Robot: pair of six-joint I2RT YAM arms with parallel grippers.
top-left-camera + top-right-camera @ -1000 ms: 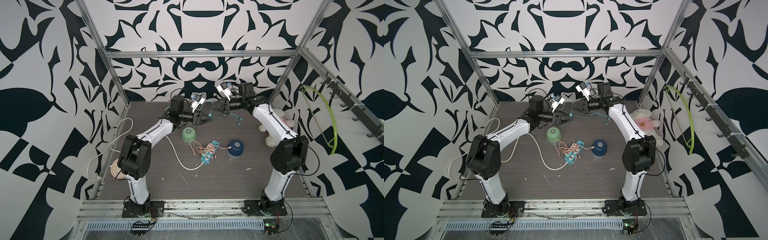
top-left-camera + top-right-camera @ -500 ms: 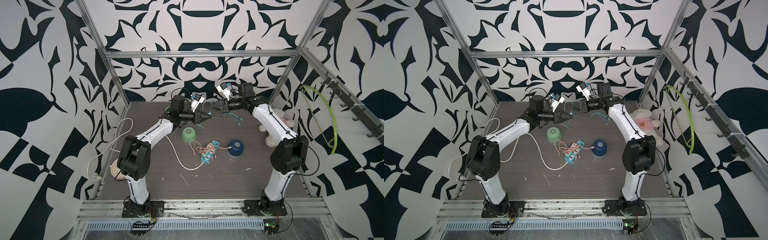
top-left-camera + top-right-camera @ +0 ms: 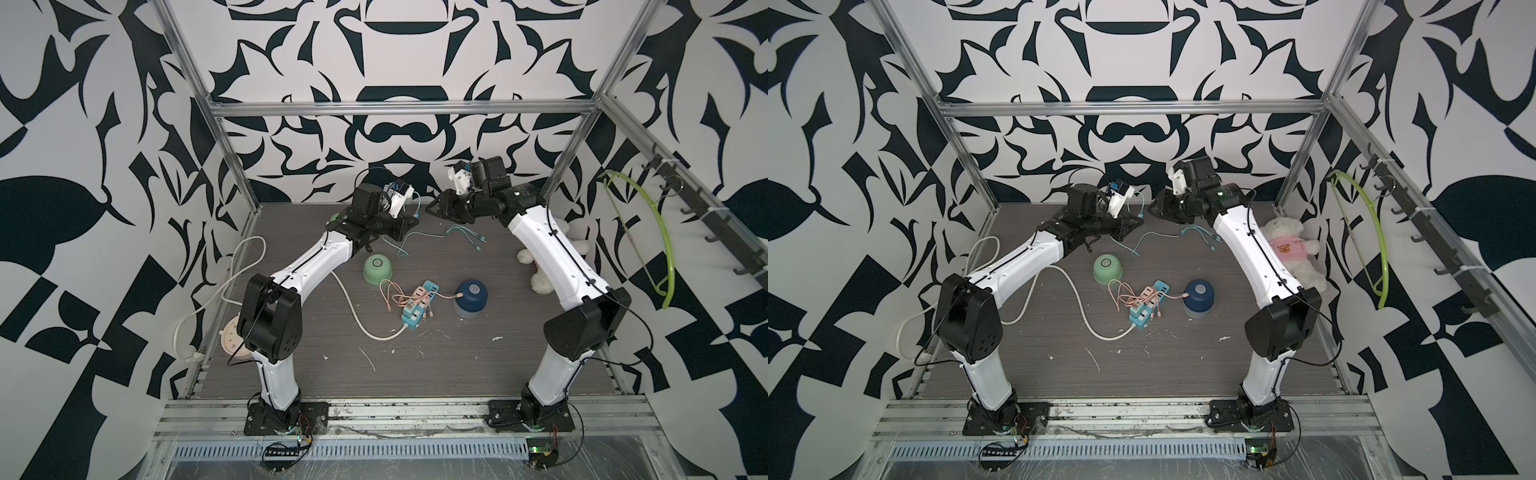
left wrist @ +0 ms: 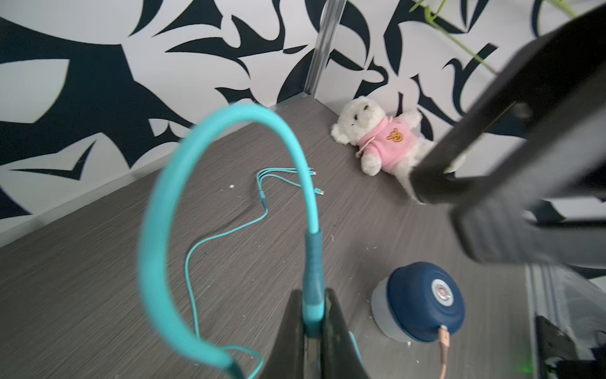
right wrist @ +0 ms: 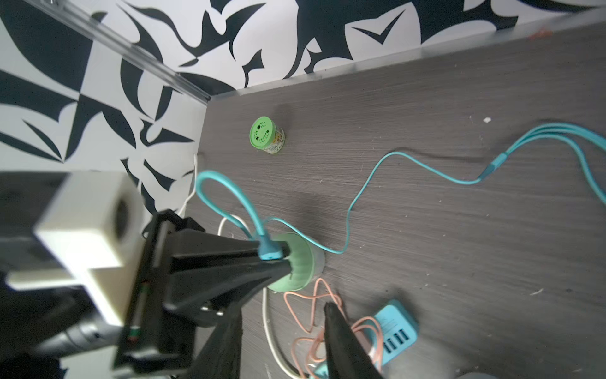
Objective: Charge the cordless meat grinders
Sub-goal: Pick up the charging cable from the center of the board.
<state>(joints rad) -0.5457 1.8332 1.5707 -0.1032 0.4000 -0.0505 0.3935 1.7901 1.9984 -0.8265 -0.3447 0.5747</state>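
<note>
The mint green grinder (image 3: 377, 270) (image 3: 1108, 268) and the dark blue grinder (image 3: 470, 293) (image 3: 1199, 294) stand upright on the dark floor, on either side of a blue power strip (image 3: 419, 305). A pink cable (image 4: 444, 338) is plugged into the blue grinder (image 4: 423, 302). My left gripper (image 4: 313, 292) (image 3: 411, 222) hangs above the back of the floor, shut on the plug of a teal cable (image 4: 311, 262). The cable loops up and trails to the floor. My right gripper (image 5: 283, 308) (image 3: 434, 208) faces it a little apart, open and empty.
A white teddy bear in a pink shirt (image 3: 1291, 249) lies at the right wall. A small green-lidded jar (image 5: 266, 135) stands in the back left corner. A white cord (image 3: 357, 316) runs from the power strip to the left wall. A green hanger (image 3: 648, 232) hangs at the right.
My left gripper has shut on the teal plug. My right gripper, shut a second ago, has opened and let the plug go.
</note>
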